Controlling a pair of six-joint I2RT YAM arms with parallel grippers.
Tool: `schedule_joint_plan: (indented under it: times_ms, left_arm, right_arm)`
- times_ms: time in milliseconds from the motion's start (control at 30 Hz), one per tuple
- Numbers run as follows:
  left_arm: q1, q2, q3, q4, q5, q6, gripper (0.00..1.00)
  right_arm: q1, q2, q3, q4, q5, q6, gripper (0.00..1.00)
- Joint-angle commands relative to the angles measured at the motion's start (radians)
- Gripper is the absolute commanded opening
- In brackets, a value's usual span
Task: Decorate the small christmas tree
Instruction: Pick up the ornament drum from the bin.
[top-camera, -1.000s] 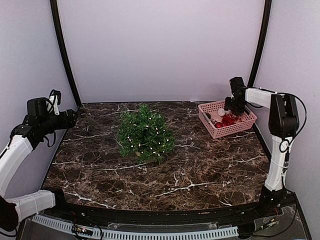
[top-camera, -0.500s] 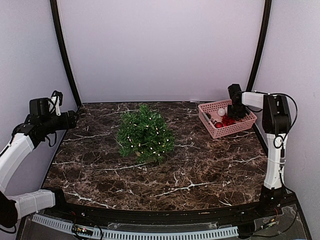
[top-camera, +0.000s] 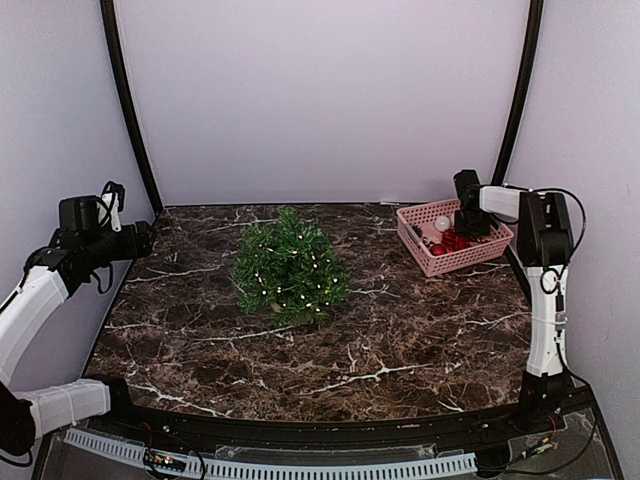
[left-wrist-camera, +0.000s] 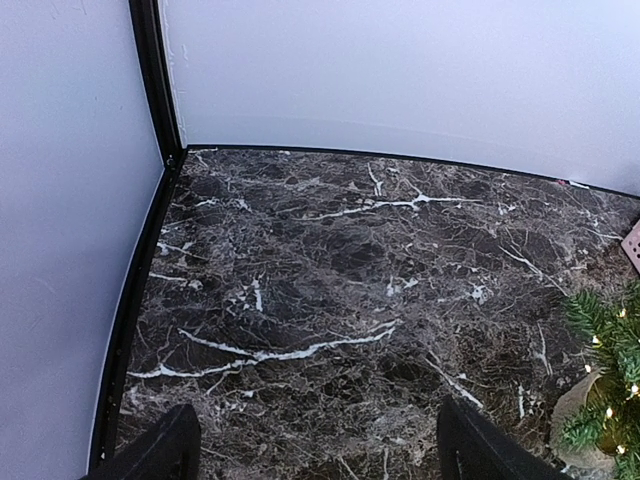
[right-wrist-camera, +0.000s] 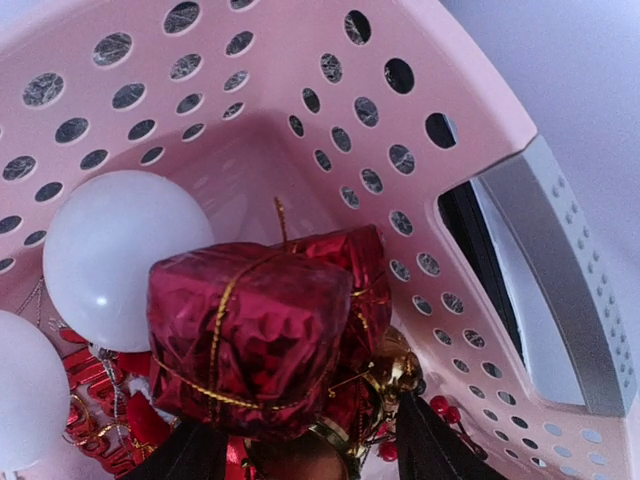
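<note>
Sinks right gripper (right-wrist-camera: 310, 462) deeper into far-right pink basket (right-wrist-camera: 400, 100), fingers (right-wrist-camera: 425, 455) astride red gift box (right-wrist-camera: 250, 340); can't tell if pinching. Holds left gripper (left-wrist-camera: 315, 450) spread. Looks like pick underway for red gift box.

Open marble table (top-camera: 400, 340) gives passage at 3, 6 and 9 o'clock of the small christmas tree (top-camera: 290, 266), which stands mid-table. At its 2 o'clock the pink basket (top-camera: 465, 258) is crowded: white balls (right-wrist-camera: 125, 260) and a red foil parcel (right-wrist-camera: 245, 335) hem the right gripper (top-camera: 468, 225) against the perforated wall.
</note>
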Motion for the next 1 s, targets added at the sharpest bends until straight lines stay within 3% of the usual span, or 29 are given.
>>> schedule_joint_plan:
  times_ms: [0,300,533,733,967]
  left_arm:
    - [0.006,-0.003,-0.007,0.002,-0.010,0.016,0.84]
    - [0.006,-0.009,-0.008,0.002,-0.012,0.016,0.84]
    - [0.007,-0.021,-0.009,0.004,-0.005,0.013,0.84]
    - [0.006,-0.048,-0.015,0.012,0.020,0.016,0.84]
    - [0.005,-0.100,-0.036,0.073,0.215,0.024,0.83]
  right_arm:
    - [-0.009,0.038,0.044,0.026,0.052,-0.004,0.57]
    - [-0.008,-0.056,-0.039,0.083,0.119,-0.001,0.35]
    - [-0.008,-0.155,-0.105,0.101,0.122,0.009,0.29]
    - [-0.009,-0.299,-0.186,0.129,-0.052,0.065,0.29]
    - [-0.007,-0.466,-0.299,0.185,-0.308,0.122,0.29]
